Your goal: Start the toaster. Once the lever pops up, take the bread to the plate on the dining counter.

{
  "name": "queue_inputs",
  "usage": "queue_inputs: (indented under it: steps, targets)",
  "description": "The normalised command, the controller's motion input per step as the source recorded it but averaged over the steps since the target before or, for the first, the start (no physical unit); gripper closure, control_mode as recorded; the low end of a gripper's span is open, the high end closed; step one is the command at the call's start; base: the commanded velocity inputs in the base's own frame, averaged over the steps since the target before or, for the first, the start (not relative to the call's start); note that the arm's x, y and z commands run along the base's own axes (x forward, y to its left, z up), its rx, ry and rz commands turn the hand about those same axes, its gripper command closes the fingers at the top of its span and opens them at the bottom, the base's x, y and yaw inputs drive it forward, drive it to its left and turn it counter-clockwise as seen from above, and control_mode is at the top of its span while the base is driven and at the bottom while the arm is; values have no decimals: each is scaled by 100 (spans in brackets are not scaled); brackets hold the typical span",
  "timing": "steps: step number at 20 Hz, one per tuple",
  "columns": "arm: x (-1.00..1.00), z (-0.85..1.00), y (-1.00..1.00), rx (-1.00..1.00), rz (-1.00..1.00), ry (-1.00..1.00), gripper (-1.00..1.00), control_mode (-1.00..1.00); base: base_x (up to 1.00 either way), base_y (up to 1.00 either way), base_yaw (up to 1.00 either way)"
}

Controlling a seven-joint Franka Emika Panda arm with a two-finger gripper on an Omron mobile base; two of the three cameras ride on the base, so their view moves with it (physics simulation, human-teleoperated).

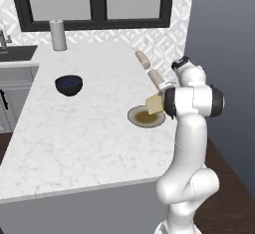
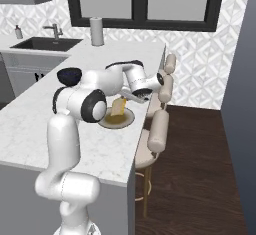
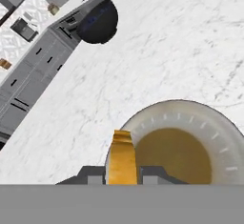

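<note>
— One slice, is that all the white arm's two-finger gripper (image 3: 122, 176) carries?

— One, yes. The jaws are clamped on the small flat golden-orange slice of bread with a tan crust (image 3: 122, 157), one dark finger (image 3: 94, 174) on each flat face, so the slice stands on edge between them and pokes out past the tips.

— Going left to right in the left base view, what lies around the jaws?

— Far off to their left, at the back of the long white marble-look dining counter with faint grey veins (image 1: 74, 143), stands an upright white paper-towel roll (image 1: 58, 35). Nearer, but well apart from the jaws and to their left, sits a dark blue round bowl (image 1: 68, 85). Then comes the small round shallow beige-tan plate (image 1: 137, 118), directly under the jaws, close to the counter's right edge. The bread (image 1: 154, 104) hangs over the plate's right part. I cannot tell whether its lower edge touches the plate.

— And to the right of the jaws?

— Padded tan bar stools (image 2: 159, 131) line up just past the counter edge, seen in the right base view beyond the arm.

— Does the hand view agree about the plate?

— It does. The slice rises over the plate's near-left rim (image 3: 157, 116), with the darker brown centre of the plate ahead and to the right of the tips. The blue bowl (image 3: 97, 22) is further ahead on the marble, to the left.
</note>
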Motion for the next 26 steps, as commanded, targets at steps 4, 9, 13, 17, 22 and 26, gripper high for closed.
queue_inputs:
  steps: [4, 9, 13, 17, 22, 26]
  targets:
    - [0, -34, 31, 0, 2, 0, 100, -100, 0, 0, 0]
    - [29, -44, 49, 0, 1, 2, 100, -100, 0, 0, 0]
    - [24, -26, 27, 0, 0, 0, 100, -100, 0, 0, 0]
    - [10, -40, 3, 0, 0, 0, 100, -100, 0, 0, 0]
    - [-26, -32, 0, 0, 0, 0, -100, -100, 0, 0, 0]
    - [-19, -44, 0, -1, 0, -5, -100, -100, 0, 0, 0]
